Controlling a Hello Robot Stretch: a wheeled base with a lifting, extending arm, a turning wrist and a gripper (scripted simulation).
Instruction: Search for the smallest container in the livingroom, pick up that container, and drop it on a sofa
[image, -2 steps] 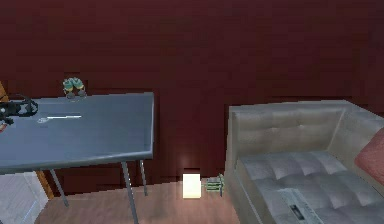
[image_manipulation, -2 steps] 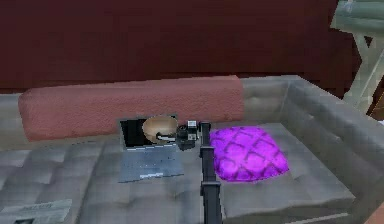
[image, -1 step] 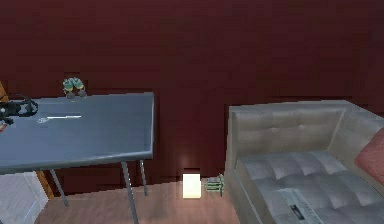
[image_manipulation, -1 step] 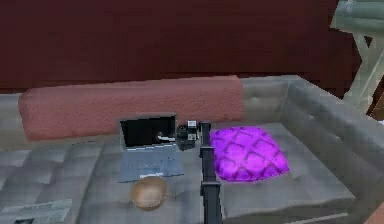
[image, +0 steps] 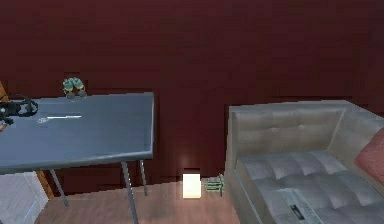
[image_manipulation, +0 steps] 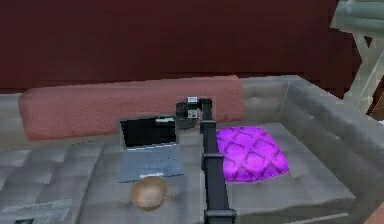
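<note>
Lower centre of the arm side view: a round brown bowl (image_manipulation: 148, 192) lies on the seat of the grey sofa (image_manipulation: 320, 120). It sits just below the open laptop (image_manipulation: 150, 150) and left of the arm (image_manipulation: 212, 170). It looks like the likeliest small container, but I cannot confirm this from its shape alone.

- The arm rises from the bottom edge, right of the middle. The gripper (image_manipulation: 185, 108) is at its far end, near the frame's centre, just right of the laptop's screen and against the sofa's back.
- Gripper state: cannot tell. The sofa back and laptop stand at and behind the fingers, so I also cannot tell whether anything is held.
- Purple quilted cushion (image_manipulation: 252, 152) on the seat, right of the arm.
- Dull red bolster (image_manipulation: 90, 108) along the sofa back, upper left to centre.
- Flat printed sheet (image_manipulation: 35, 212) on the seat, lower left corner.

Forward view:

- Blue-grey table (image: 110, 125) at left against the dark red wall (image: 200, 50).
- Small potted plant (image: 73, 87) at the table's far edge.
- Dark object (image: 14, 108) at the frame's left edge.
- The sofa (image: 290, 135) fills the lower right, with a pink cushion (image: 372, 158) at the right edge.
- On the floor between table and sofa are a small white box (image: 190, 183) and, just right of it, a green object (image: 212, 184).
</note>
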